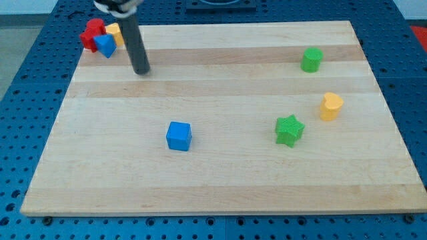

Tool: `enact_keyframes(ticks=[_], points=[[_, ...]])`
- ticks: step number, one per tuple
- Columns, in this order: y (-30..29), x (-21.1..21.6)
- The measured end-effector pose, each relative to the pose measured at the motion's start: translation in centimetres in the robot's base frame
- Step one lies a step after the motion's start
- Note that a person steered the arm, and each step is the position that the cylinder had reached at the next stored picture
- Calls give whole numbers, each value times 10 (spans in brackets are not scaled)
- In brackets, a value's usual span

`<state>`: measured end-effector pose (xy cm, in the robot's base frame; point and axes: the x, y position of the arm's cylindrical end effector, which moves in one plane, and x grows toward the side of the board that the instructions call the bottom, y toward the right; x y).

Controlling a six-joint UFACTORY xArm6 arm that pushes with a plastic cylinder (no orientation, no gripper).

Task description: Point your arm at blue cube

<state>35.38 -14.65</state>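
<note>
The blue cube (179,136) sits on the wooden board (220,173), left of the middle and toward the view's bottom. My dark rod comes down from the view's top left and my tip (142,71) rests on the board up and to the left of the blue cube, well apart from it. A cluster sits at the top left corner, just left of the rod: a red block (91,33), a small blue block (105,45) and a yellow block (114,31) partly hidden behind the rod.
A green cylinder-like block (311,59) stands at the upper right. A yellow block (331,106) is at the right. A green star block (289,129) lies left of and below it. Blue pegboard surrounds the board.
</note>
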Motion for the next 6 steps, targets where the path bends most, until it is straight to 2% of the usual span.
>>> enact_keyframes(ticks=[2,4,6], points=[[81,98],[134,136],[127,181]])
